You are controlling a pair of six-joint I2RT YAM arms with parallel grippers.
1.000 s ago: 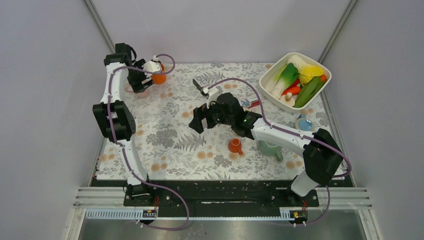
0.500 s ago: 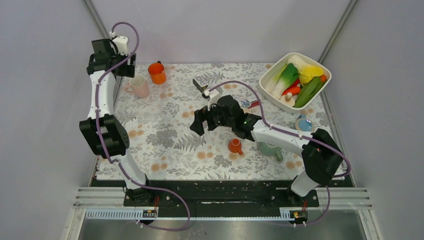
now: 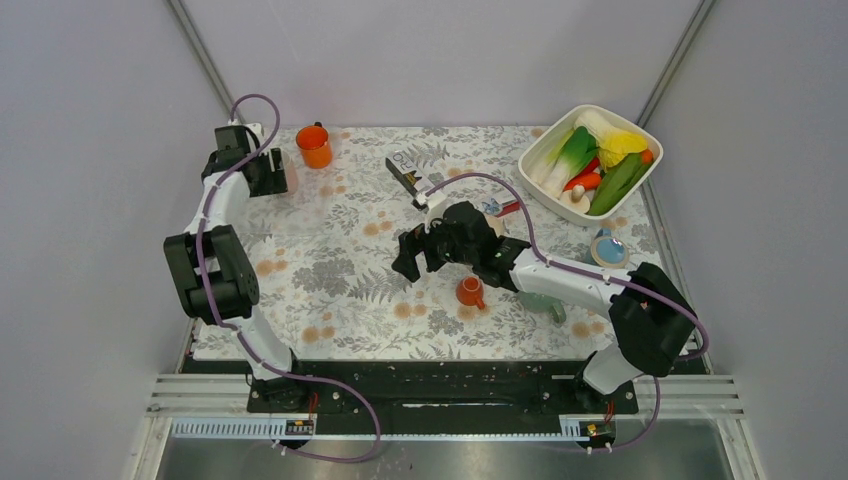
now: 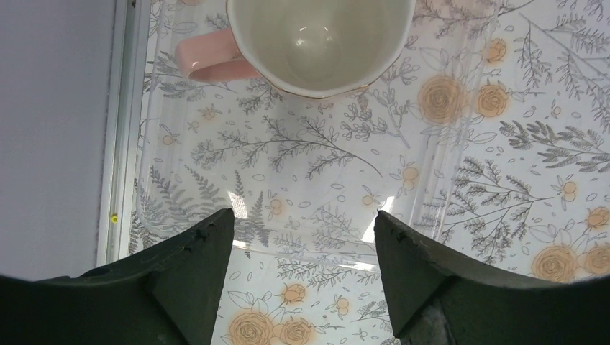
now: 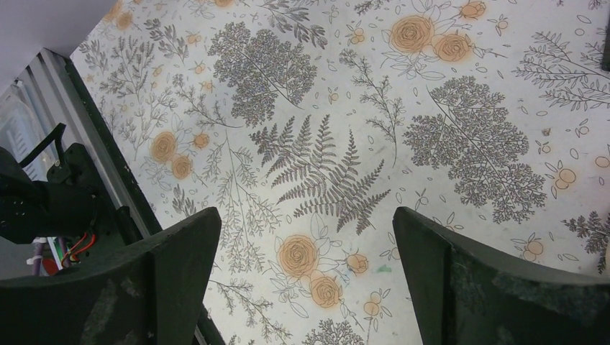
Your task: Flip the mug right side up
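A pink mug (image 4: 320, 43) stands upright on the flowered tablecloth, its white inside facing the left wrist camera and its handle (image 4: 208, 61) pointing left. My left gripper (image 4: 302, 223) is open and empty, hovering above the cloth just short of the mug. In the top view the left gripper (image 3: 262, 172) covers that mug at the far left. An orange mug (image 3: 314, 146) stands upright just behind it. My right gripper (image 3: 408, 255) is open and empty over mid-table, with only cloth between its fingers in the right wrist view (image 5: 306, 223).
A small orange cup (image 3: 468, 291) and a green mug (image 3: 540, 300) sit beside the right arm. A white bowl (image 3: 640, 135) of vegetables stands at the far right, a small carton (image 3: 405, 168) at the back middle. The table's left rail (image 4: 122, 144) runs near the pink mug.
My left arm pulled back from the mugs, leaving the pink mug upright, then moved in over it again. My right gripper shifted slightly nearer and to the right.
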